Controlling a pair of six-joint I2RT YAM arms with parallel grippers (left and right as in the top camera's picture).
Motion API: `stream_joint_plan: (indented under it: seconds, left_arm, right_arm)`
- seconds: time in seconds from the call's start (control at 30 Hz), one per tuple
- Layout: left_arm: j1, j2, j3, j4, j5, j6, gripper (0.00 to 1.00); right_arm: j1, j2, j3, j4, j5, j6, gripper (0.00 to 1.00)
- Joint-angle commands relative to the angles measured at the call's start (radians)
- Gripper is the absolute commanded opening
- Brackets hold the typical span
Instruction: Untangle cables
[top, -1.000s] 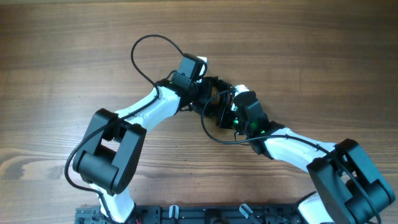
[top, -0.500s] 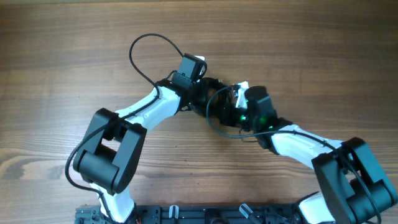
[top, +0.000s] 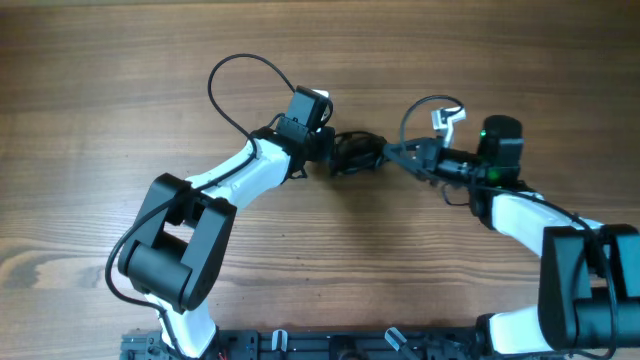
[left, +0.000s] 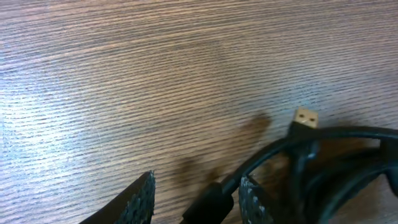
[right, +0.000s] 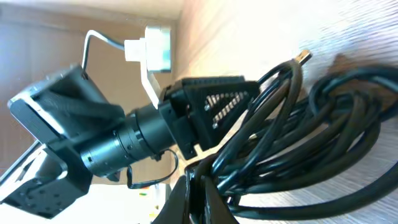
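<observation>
Plain wood-grain table (top: 100, 80), nothing else on it worth a mention. The cables (top: 355, 155) sit about mid-table as one tight black wad, several thin cords looped over each other, right between the two arms. One gold USB plug (left: 305, 117) pokes out of the pile and is held up off the wood.

My read on handling: super light and floppy, with a rubbery jacket so there's decent grip. I'd expect the loops to snag and drag the whole wad along rather than slide free. Not fragile, though I wouldn't yank on the plug ends. Best bet looks like pinching a single strand near a free end, not the middle of the clump.

The left gripper (left: 198, 182) is at the wad's left edge, fingers partway apart with a black cord end between them. Can't tell if it's biting or just straddling. The right gripper (top: 393, 153) touches the wad's right side and looks pinched together on a strand or two. The big black loop (top: 245, 57) behind the left arm is arm wiring, so ignore it.
</observation>
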Motion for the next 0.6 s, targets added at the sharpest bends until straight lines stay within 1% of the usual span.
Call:
stream_joint_plan:
  seconds: [0.0,0.07,0.27,0.33,0.47,0.5,0.57]
  left_arm:
    - [0.011,0.018,0.01,-0.004,-0.066,0.013,0.47]
    - [0.012,0.018,0.01,-0.005,-0.066,0.013,0.48]
    - [0.012,0.018,0.01,-0.008,-0.064,0.012,0.54]
    - [0.012,0.018,0.01,-0.008,-0.037,0.012,0.54]
    - [0.012,0.018,0.01,-0.007,0.068,0.012,0.56]
    - [0.012,0.018,0.011,-0.006,0.107,0.012,0.59]
    - [0.012,0.018,0.011,0.004,0.233,0.012,0.59]
  right_arm:
    - [-0.016,-0.013,0.001,-0.06,-0.008,-0.042,0.04]
    - [-0.016,-0.013,0.001,-0.127,0.029,-0.073,0.04]
    - [-0.016,-0.013,0.001,-0.397,0.19,-0.262,0.04]
    - [-0.016,-0.013,0.001,-0.462,0.246,-0.311,0.04]
    - [-0.016,-0.013,0.001,-0.575,0.406,-0.333,0.04]
    - [-0.016,-0.013,0.001,-0.595,0.44,-0.334,0.04]
    - [-0.016,-0.013,0.001,-0.617,0.475,-0.334,0.04]
